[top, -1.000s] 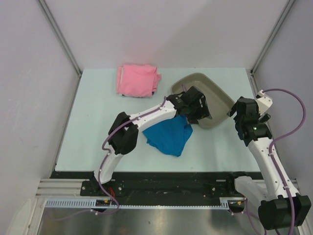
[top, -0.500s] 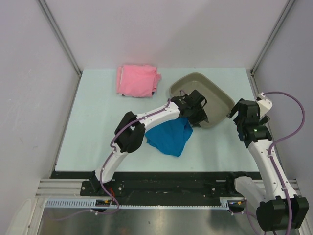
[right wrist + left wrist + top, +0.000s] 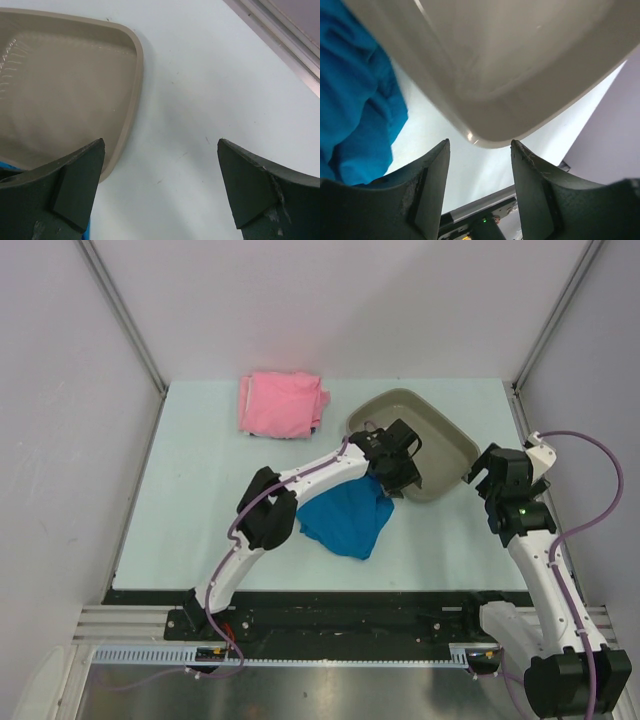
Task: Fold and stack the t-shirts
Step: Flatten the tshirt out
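Roughly halfway. Found light pink t-shirt point(image 3: 282, 405) folded at far left of table point(image 3: 200, 490); saw blue t-shirt point(image 3: 345, 522) crumpled mid-table beside tray point(image 3: 452, 440), not yet folded or stacked. Noted left gripper point(image 3: 480, 145) half-spread at tray rim, clamping nothing; right gripper point(image 3: 161, 142) wide, empty.

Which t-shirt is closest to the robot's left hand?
The blue t-shirt, crumpled right beside the left hand; the pink t-shirt lies farther back.

- Top view: left arm point(image 3: 320, 468) covers blue shirt's point(image 3: 345, 522) far edge + tray's point(image 3: 450, 440) near-left rim.
- Left wrist cam: tray, blue shirt cut off by frame edges.
- Dark bit point(image 3: 316, 426) under pink shirt point(image 3: 280, 403): too small to ID.
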### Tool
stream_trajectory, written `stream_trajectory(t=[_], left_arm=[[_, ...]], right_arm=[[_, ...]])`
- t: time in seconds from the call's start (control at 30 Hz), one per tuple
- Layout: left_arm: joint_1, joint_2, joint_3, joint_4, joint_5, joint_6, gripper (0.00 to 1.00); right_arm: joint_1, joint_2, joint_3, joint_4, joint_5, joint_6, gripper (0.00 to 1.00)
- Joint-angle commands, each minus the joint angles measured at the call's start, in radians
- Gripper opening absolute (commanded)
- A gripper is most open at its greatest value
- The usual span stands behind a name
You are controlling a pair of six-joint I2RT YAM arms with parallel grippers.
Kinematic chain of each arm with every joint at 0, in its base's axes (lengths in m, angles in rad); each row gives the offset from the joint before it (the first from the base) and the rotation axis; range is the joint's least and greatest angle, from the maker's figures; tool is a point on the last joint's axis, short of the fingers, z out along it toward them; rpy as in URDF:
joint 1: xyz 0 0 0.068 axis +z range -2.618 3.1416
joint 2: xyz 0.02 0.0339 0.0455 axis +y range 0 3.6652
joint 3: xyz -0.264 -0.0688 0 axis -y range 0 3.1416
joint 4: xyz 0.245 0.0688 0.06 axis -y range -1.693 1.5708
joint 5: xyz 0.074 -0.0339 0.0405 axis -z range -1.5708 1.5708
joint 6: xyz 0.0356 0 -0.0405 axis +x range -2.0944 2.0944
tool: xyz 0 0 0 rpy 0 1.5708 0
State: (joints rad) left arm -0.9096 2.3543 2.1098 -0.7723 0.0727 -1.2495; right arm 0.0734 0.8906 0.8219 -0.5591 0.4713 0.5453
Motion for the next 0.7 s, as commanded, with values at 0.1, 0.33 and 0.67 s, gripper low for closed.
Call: stream_trajectory(t=[0.1,0.33,0.67], left_arm=[[0.040,0.080,0.121,-0.028,-0.011,-0.022,0.57],[0.048,0.128,0.105,-0.022,0.013,-0.027,0.56],[0.064,0.123,0.061,0.036,0.059,0.021,0.00]], right_arm=[[-0.006,-0.012,-0.020,0.045,-0.036,-0.004,1.00],[-0.007,0.001,-0.018,0.054,-0.051,-0.005,1.00],[-0.004,-0.012,-0.021,0.044,-0.049,-0.002,1.00]])
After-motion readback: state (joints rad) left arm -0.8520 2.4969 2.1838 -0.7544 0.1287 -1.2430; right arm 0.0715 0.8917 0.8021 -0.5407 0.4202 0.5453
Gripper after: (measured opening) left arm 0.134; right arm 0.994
